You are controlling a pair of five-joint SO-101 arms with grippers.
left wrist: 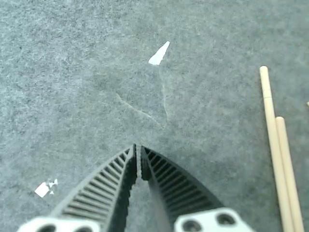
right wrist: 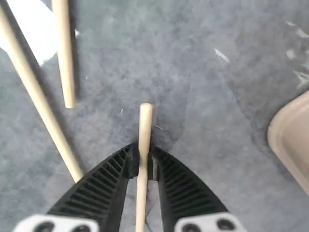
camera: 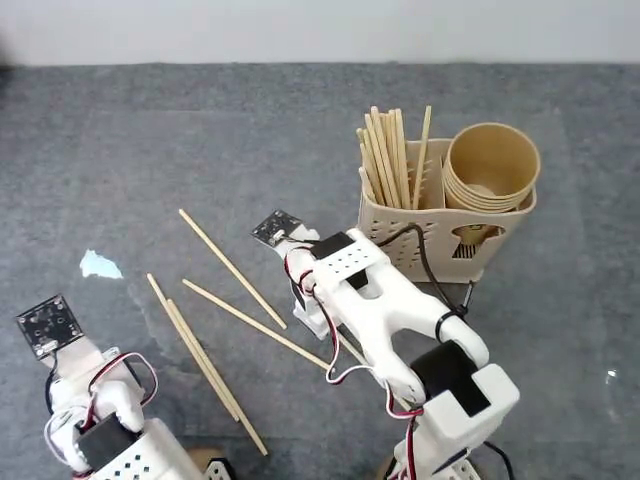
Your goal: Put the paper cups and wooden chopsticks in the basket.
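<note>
Grey felt covers the bench (camera: 150, 150), where the right hand (right wrist: 140, 147) pinches one chopstick (right wrist: 145, 121); the left hand (left wrist: 137, 149) is closed, empty. Paper cups (camera: 490, 165) sit in the basket (camera: 385, 218); other chopsticks (camera: 230, 267) lie loose.

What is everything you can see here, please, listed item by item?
basket: one, beige, far right of the mat.
paper cups: nested stack, tan, basket's right compartment; number unclear.
chopsticks in basket: a bundle, pale wood, upright in left compartment.
loose chopsticks: four, pale wood, lying on the mat.
gripped chopstick: one, pale wood, in the right tool.
paper scraps: two, white, on the mat near the left tool.
mat: one, grey, under everything.
left tool: one, black, shut and empty, above the mat.
right tool: one, black, shut on the gripped chopstick.
</note>
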